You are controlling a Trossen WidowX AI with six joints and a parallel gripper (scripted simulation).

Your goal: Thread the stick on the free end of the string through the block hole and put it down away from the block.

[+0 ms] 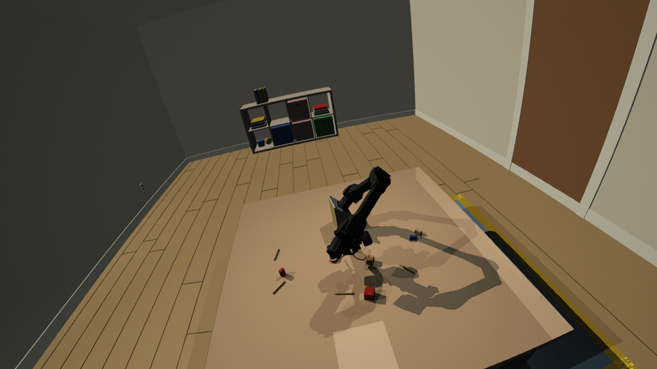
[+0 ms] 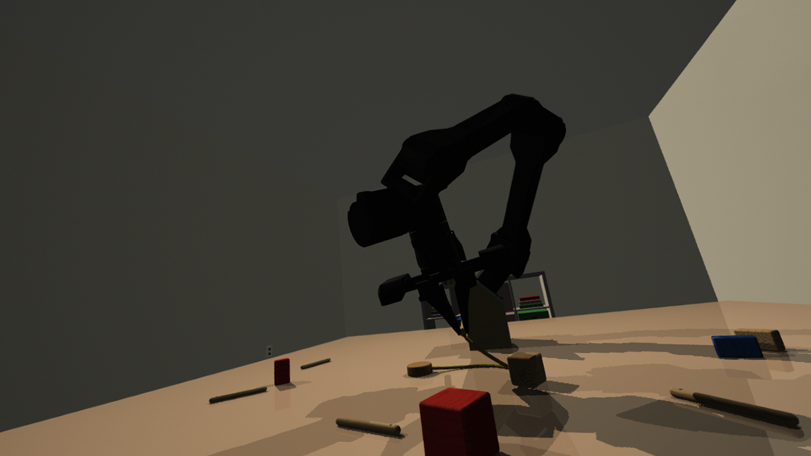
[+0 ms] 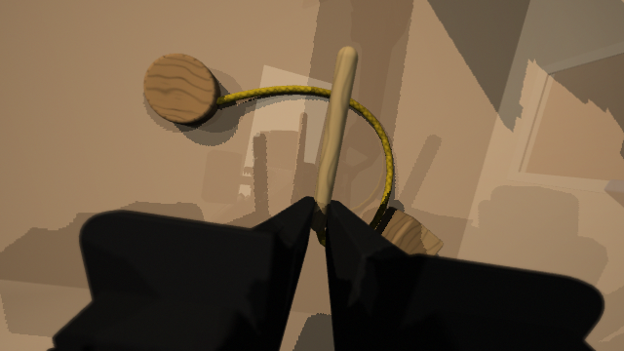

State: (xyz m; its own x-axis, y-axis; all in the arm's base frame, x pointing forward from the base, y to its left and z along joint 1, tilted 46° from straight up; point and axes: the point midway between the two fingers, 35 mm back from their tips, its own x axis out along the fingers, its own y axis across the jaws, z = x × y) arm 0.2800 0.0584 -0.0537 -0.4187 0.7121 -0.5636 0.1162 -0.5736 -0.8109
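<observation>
My gripper [image 3: 320, 208] [image 2: 462, 332] is shut on the wooden stick [image 3: 336, 122] near its string end. It holds it above the table, and the stick points away from the fingers in the wrist view. The round wooden button [image 3: 180, 89] [image 2: 419, 368] lies flat on the table. The yellow string [image 3: 389, 161] [image 2: 469, 366] curves from the button, below the stick, towards the block and the fingers. The wooden block [image 3: 409, 234] [image 2: 527, 370] [image 1: 369, 259] stands on the table beside the fingers, partly covered by a finger in the wrist view. Its hole is not visible.
A large red block [image 2: 458, 431] [image 1: 369, 293] and loose sticks [image 2: 368, 426] [image 2: 238, 395] [image 2: 734, 408] [image 2: 315, 363] lie around. A small red block [image 2: 282, 371] [image 1: 281, 272] is at the left. A blue block [image 2: 736, 346] [image 1: 412, 237] and a small wooden piece [image 2: 770, 340] [image 1: 418, 231] are at the right.
</observation>
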